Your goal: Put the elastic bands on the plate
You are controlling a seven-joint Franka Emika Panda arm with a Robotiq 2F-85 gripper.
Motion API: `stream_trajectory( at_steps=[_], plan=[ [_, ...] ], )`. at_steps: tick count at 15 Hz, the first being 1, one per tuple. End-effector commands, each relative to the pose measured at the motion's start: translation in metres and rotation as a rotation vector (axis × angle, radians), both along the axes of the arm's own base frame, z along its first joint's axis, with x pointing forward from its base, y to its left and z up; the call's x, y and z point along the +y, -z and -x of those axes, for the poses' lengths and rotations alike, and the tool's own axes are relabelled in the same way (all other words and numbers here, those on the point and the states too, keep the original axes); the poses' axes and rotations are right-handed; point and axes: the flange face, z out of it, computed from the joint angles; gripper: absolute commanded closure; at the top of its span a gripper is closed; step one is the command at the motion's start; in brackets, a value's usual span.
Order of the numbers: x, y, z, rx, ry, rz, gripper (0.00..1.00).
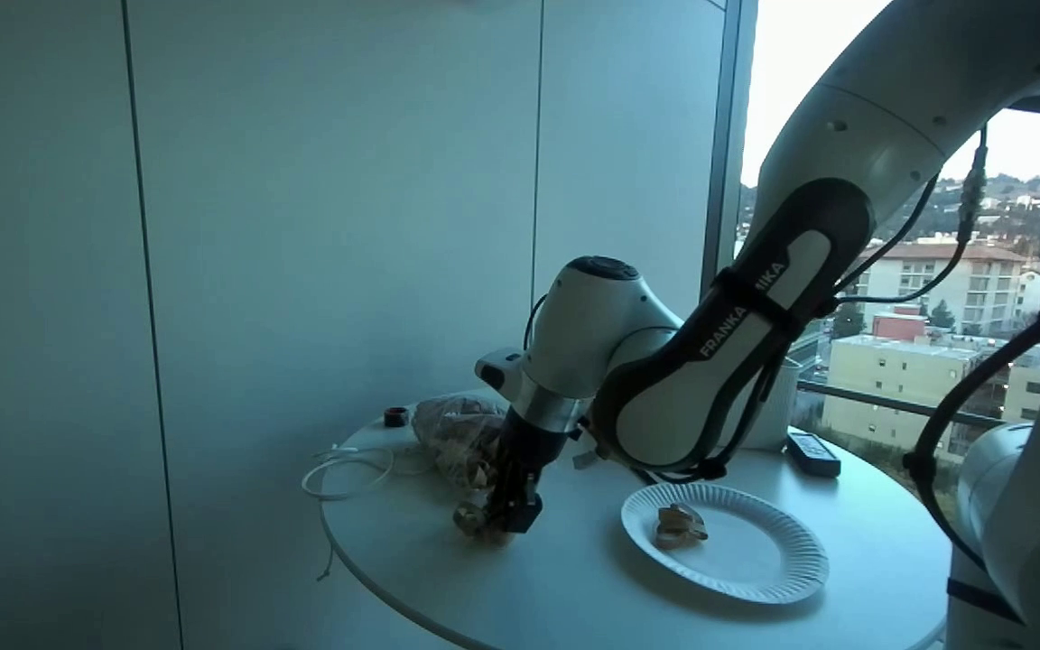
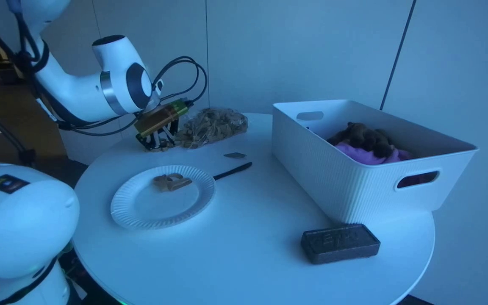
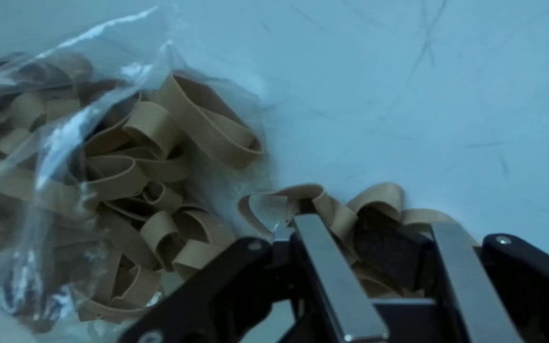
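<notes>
A small pile of tan elastic bands (image 3: 381,194) lies on the table, partly hidden under my gripper. My gripper (image 3: 378,224) is low at the table in the wrist view, its fingers apart with bands around and between them. In both exterior views the gripper (image 1: 506,522) (image 2: 159,144) is down beside the clear bag (image 1: 457,433) (image 2: 216,125). The bag also shows in the wrist view (image 3: 107,190), full of the same bands. The white paper plate (image 1: 804,564) (image 2: 123,209) holds a few tan bands (image 1: 681,525) (image 2: 171,182) on its bag-side half.
A white ribbed bin (image 2: 333,186) holds dark and purple items (image 2: 362,156). A black box-like block (image 2: 340,243) (image 1: 813,453) lies near the bin. A dark stick (image 2: 233,170) touches the plate's edge. A small dark roll (image 1: 396,416) and white cable (image 1: 348,495) lie near the bag.
</notes>
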Motion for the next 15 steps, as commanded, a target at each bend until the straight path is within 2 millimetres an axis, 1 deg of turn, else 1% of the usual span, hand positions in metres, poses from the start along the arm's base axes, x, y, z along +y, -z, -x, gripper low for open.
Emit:
stream_trajectory(
  at_steps=[1,3,4,8,10,12,14,15],
  plan=[
    [0.0,-0.004,0.001,0.021,0.006,-0.011,0.94],
    [0.0,-0.008,0.0,0.014,0.015,-0.019,0.99],
    [0.0,-0.009,0.001,0.012,0.021,-0.021,0.93],
    [0.0,-0.023,0.003,-0.001,0.043,-0.038,0.93],
    [-0.003,-0.038,0.005,-0.01,0.081,-0.058,0.93],
    [-0.01,-0.059,0.009,-0.01,0.146,-0.087,0.93],
    [-0.023,-0.08,0.015,-0.001,0.228,-0.104,0.93],
    [-0.031,-0.086,0.024,0.011,0.272,-0.108,0.93]
  ],
)
